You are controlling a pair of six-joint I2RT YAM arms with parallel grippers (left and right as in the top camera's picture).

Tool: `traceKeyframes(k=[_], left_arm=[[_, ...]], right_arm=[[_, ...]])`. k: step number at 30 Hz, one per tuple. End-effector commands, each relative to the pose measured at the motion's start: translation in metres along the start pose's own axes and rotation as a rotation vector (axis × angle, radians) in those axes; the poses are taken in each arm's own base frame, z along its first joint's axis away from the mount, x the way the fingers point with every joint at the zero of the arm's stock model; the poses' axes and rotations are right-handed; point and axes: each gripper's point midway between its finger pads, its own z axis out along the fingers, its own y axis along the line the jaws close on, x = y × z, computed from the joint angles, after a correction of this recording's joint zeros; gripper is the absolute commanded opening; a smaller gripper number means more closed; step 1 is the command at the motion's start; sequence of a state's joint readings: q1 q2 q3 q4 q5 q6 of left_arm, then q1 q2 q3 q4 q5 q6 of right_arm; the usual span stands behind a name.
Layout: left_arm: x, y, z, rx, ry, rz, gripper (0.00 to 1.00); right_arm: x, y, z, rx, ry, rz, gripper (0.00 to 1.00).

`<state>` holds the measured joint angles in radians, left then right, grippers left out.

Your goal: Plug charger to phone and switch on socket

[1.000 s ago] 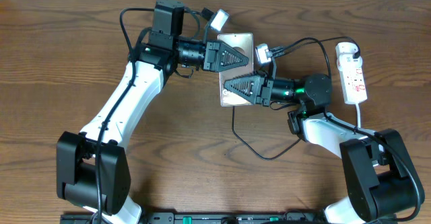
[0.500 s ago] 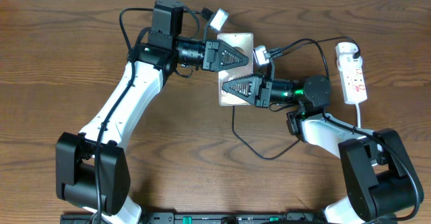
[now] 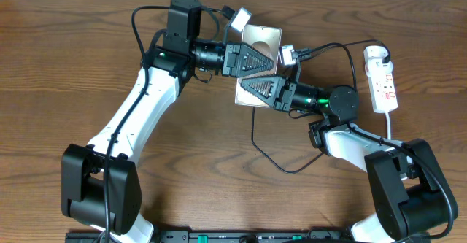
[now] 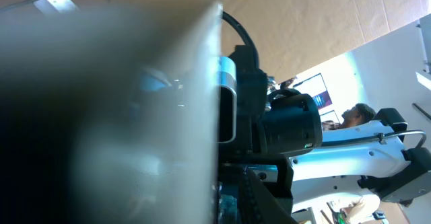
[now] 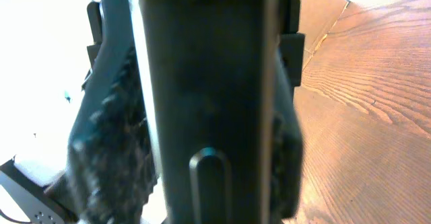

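Observation:
The phone (image 3: 262, 37) is tilted up off the table between both grippers, its silvery face catching the light. My left gripper (image 3: 253, 58) is part open at its upper part. In the left wrist view the phone (image 4: 121, 103) is a blurred grey slab filling the left. My right gripper (image 3: 260, 90) is shut on its lower part. In the right wrist view the phone's dark edge (image 5: 202, 83) with a side button fills the middle. The charger cable (image 3: 281, 167) loops on the table below the phone; its connector tip is hidden. The socket (image 3: 384, 81) lies at the far right.
The socket's white cord (image 3: 390, 126) runs toward the front beside my right arm. A black wrist cable (image 3: 343, 47) arcs between the right gripper and the socket. Bare wood table (image 5: 363, 116) lies below the phone.
The phone was already held up between both grippers; now it is tilted up and shifted toward the back. The right gripper moved back with it.

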<state>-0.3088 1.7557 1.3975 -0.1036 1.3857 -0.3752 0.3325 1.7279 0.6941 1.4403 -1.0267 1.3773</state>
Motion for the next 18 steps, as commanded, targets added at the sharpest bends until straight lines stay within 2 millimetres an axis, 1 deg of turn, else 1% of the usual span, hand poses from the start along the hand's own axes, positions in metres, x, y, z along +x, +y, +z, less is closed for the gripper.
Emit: traceKeyframes(k=[1,5,7,13,18], left_arm=[[-0.0065,-0.0194,-0.0016,0.023,-0.001,0.048,0.22],[-0.0066,-0.0195,-0.0016,0.023,-0.001,0.049,0.22],[-0.0068,-0.0195,-0.0016,0.022,-0.002,0.051,0.19],[-0.0076,-0.0199,-0.0016,0.023,-0.004,0.059,0.19],[-0.0102,-0.0214,-0.0017,0.026,-0.009,0.085,0.19]], right_arm=[[-0.009,0.0022,0.0025,-0.004,-0.052,0.018,0.01],[-0.0093,0.002,0.0025,-0.004,-0.054,0.03,0.01],[-0.0094,0.0019,0.0025,-0.004,-0.054,0.034,0.01],[-0.014,0.0012,0.0022,-0.001,-0.081,0.076,0.01],[-0.0146,0.0011,0.0025,-0.001,-0.086,0.075,0.01]])
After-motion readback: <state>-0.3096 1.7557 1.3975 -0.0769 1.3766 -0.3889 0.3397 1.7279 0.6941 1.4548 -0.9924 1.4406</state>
